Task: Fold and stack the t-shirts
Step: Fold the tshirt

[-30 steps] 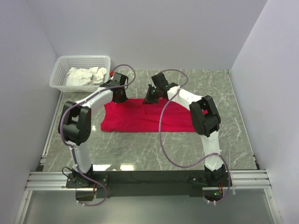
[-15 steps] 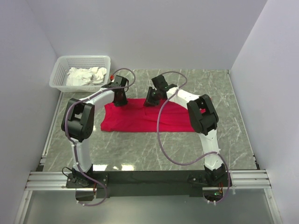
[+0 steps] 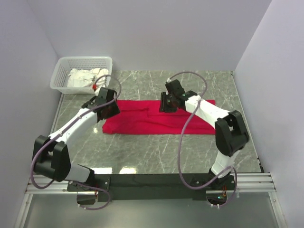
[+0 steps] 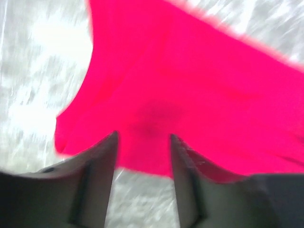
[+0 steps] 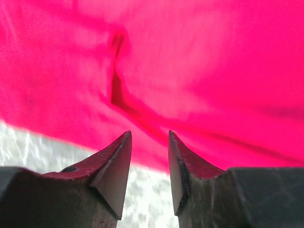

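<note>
Grey marble table (image 3: 156, 152) | white walls (image 3: 142, 33) | red t-shirt (image 3: 142, 121) flat | basket (image 3: 85, 59) far-left

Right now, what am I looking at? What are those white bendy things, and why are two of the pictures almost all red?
The white bendy things are two robot arms, a left arm and a right arm, bolted to the near edge of a table. The big picture comes from a camera above and behind them. The other two come from small cameras on the arms' wrists, so you see each arm's own pincer close up: the left pincer and the right pincer. A red t-shirt lies on the table, and both little cameras look straight at it. That is why they are so red. Both pincers are open and hold nothing. In the far left corner stands a white basket with white cloth inside.
</note>
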You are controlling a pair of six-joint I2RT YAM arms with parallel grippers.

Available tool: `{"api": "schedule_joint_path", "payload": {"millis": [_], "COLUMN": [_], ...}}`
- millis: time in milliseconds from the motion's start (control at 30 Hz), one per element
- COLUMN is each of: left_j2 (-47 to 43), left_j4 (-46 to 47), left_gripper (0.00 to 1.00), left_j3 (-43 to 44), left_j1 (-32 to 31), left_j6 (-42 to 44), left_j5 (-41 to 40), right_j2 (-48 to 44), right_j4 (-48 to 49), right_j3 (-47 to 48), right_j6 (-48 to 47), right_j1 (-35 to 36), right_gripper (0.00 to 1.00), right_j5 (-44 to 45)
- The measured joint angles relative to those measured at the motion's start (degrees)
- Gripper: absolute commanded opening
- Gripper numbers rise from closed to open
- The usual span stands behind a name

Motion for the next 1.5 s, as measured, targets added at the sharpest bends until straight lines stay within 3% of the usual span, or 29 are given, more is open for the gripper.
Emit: {"api": "schedule_joint_path", "payload": {"millis": [200, 467, 833, 933, 1033, 1067, 1200, 1333, 1500], "left_j2": [1.3, 5.7, 8.1, 8.3, 8.1, 7.7, 2.9, -3.2, -4.9], "left_j4": [-0.5, -1.2, -5.1, -6.1, -7.2, -7.5, -9.3, -9.9, -7.6], "left_gripper": [0.27, 0.27, 0.27, 0.31, 0.47, 0.56, 0.71, 0.73, 0.64], "left_j3": [-9.8, -11.4, -10.6, -9.9, -9.0, -8.7, -7.3, -4.5, -2.6], "left_j1": [0.2, 1.3, 1.8, 1.9, 1.9, 1.9, 1.8, -0.8, -6.2], "left_j6": [-1.8, -2.0, -0.6, 0.3, 1.0, 1.2, 1.6, 0.8, -1.1], "left_j5": [0.3, -2.1, -9.5, -11.4, -12.3, -12.3, -11.6, -9.6, -4.6], "right_j2": [-4.5, -3.6, -5.0, -6.1, -6.9, -7.3, -9.3, -10.4, -9.7], "right_j4": [0.6, 0.3, 2.5, 3.0, 2.8, 2.4, 0.3, -1.5, -2.3], "right_j3": [-11.1, -15.3, -21.2, -22.5, -22.9, -23.1, -23.1, -21.7, -18.7], "right_j6": [-0.2, 0.0, 1.8, 2.4, 2.1, 2.0, 1.6, 1.5, 3.0], "right_j1": [3.0, 1.7, -9.0, -10.8, -11.0, -10.9, -10.1, -7.1, -1.2], "right_gripper": [0.38, 0.37, 0.37, 0.37, 0.37, 0.37, 0.37, 0.37, 0.37], "right_j5": [-1.5, -0.4, -1.6, -2.3, -1.6, -1.0, 1.6, 4.4, 6.1]}}
